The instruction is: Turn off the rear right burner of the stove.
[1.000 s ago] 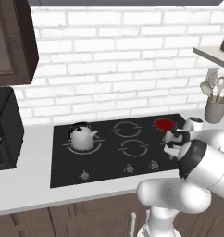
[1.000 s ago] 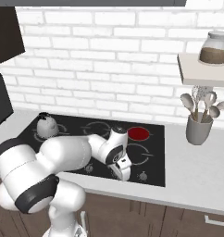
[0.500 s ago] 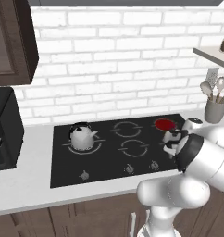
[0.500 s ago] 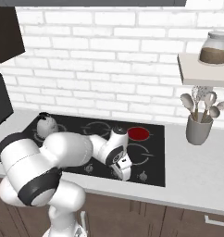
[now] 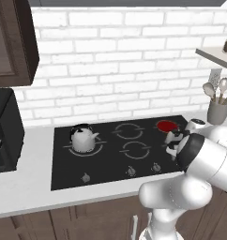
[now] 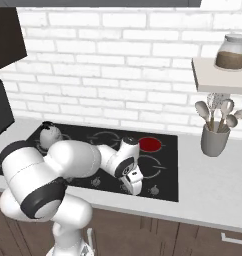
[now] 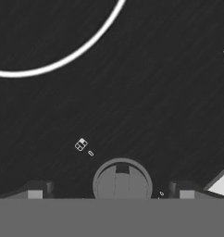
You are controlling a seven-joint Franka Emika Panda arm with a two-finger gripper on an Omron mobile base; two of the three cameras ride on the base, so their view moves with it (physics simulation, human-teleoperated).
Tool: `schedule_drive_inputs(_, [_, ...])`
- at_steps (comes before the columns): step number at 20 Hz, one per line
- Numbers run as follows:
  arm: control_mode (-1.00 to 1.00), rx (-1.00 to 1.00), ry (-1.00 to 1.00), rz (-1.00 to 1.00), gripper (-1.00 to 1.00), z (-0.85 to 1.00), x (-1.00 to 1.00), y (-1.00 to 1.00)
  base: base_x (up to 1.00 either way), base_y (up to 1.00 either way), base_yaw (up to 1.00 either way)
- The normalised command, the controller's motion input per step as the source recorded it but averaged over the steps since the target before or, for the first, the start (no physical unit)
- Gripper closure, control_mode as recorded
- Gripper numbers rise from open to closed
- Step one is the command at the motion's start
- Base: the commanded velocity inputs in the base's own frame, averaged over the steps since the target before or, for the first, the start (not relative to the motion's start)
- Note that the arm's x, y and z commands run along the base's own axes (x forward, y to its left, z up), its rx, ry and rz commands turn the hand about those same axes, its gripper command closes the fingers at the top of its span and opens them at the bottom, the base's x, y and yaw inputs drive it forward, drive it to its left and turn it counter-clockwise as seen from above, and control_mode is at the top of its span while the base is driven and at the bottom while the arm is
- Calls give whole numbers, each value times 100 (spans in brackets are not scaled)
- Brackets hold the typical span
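Observation:
The stove (image 5: 110, 161) (image 6: 165, 170) is a flat black glass cooktop set in a pale counter. Its rear right burner (image 5: 167, 125) (image 6: 150, 144) glows as a red disc. Small silver knobs (image 5: 130, 171) line the front edge. My gripper (image 6: 135, 190) points down at that row, in front of the right-hand burners. In the hand view my gripper (image 7: 113, 192) is open, with one silver knob (image 7: 122, 179) between its dark fingertips (image 7: 37, 190), which stand apart from it on both sides. A grey burner ring (image 7: 63, 56) curves above.
A silver kettle (image 5: 84, 138) (image 6: 49, 132) sits on the rear left burner. A grey utensil crock (image 5: 217, 111) (image 6: 214, 141) stands right of the stove under a shelf with a jar (image 6: 232, 52). A black boxy appliance (image 5: 3, 136) is at the far left.
The hand has sunk slightly toward the knob row. My elbow has swung a little. The burner stays red.

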Motion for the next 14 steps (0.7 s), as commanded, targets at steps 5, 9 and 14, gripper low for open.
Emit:
schedule_drive_inputs(5, [-100,0,-4,0,-100,0,-23,-19,0,0,0])
schedule_drive_inputs(9, [-100,0,0,0,-100,0,-4,-5,0,0,0])
schedule_drive_inputs(14, [-100,0,0,0,-100,0,1,7,0,0,0])
